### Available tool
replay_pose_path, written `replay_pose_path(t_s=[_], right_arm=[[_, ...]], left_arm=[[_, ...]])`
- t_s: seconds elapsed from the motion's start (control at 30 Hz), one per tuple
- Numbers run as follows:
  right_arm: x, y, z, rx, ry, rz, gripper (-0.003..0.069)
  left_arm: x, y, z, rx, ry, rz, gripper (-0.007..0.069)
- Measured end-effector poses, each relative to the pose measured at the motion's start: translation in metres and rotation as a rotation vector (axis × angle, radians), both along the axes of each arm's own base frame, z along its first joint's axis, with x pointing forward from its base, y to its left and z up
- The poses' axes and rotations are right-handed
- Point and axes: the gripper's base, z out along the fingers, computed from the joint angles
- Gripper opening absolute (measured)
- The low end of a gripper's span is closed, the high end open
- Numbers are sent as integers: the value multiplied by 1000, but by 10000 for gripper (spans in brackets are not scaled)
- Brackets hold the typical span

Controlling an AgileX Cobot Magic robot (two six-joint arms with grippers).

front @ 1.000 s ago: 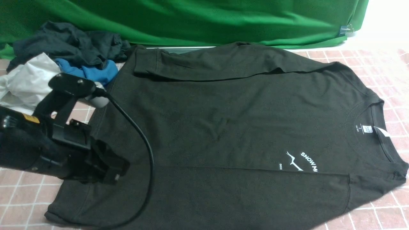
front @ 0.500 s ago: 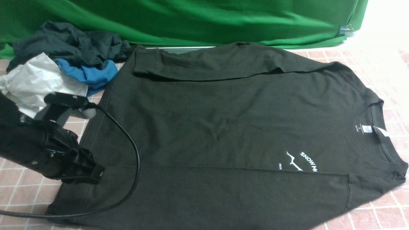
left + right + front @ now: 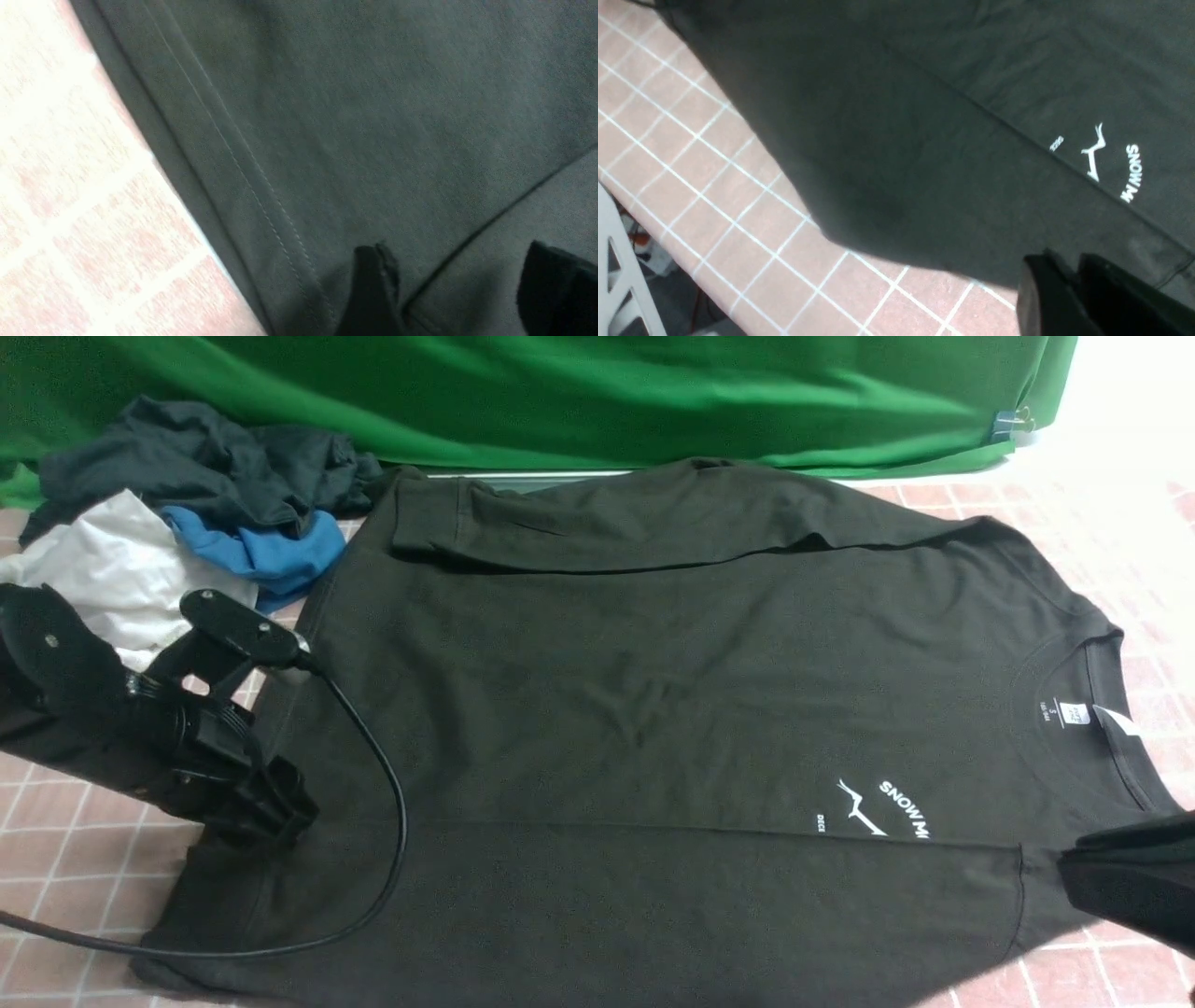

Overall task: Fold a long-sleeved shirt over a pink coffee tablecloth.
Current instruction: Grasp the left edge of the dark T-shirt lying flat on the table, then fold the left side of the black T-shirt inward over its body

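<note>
Just one long-sleeved shirt (image 3: 653, 691), one tablecloth (image 3: 56, 859)

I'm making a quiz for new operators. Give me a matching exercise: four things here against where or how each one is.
1 long-sleeved shirt
2 blue garment
3 left gripper
4 green backdrop

a open, over the shirt's hem
b bunched at the far left
c hanging along the far side
d spread on the pink tablecloth

Pairs: 1-d, 2-b, 3-a, 4-c

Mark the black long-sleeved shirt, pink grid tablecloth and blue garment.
black cotton long-sleeved shirt (image 3: 653, 691), front view, mid-torso fabric
pink grid-lined tablecloth (image 3: 75, 868), front view, bare left patch
crumpled blue garment (image 3: 271, 551), front view, exposed fold
</note>
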Motion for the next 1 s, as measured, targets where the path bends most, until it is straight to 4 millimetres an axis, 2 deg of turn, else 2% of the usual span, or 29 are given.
replay_pose_path(t_s=[0.13, 0.27, 0.4, 0.5, 0.57, 0.7, 0.8, 1.0], right_arm=[[1, 1, 1, 5, -13, 0, 87], [2, 1, 1, 6, -16, 0, 93], [2, 1, 1, 5, -18, 1, 95], [2, 1, 1, 0, -22, 7, 95], [2, 1, 1, -1, -21, 9, 95], [2, 1, 1, -5, -25, 14, 95], [2, 1, 1, -5, -25, 14, 95], [2, 1, 1, -5, -25, 15, 95]], left_arm=[[2, 0, -14, 17, 40, -48, 449], [3, 0, -26, 11, 97, -63, 412], [2, -1, -26, 4, 116, -74, 340], [0, -2, -26, -3, 143, -90, 234], [-1, -2, -26, -5, 150, -92, 201], [-5, -4, -22, -16, 175, -103, 69], [-7, -4, -14, -17, 160, -108, 39], [-12, -5, 9, -21, 77, -103, 37]])
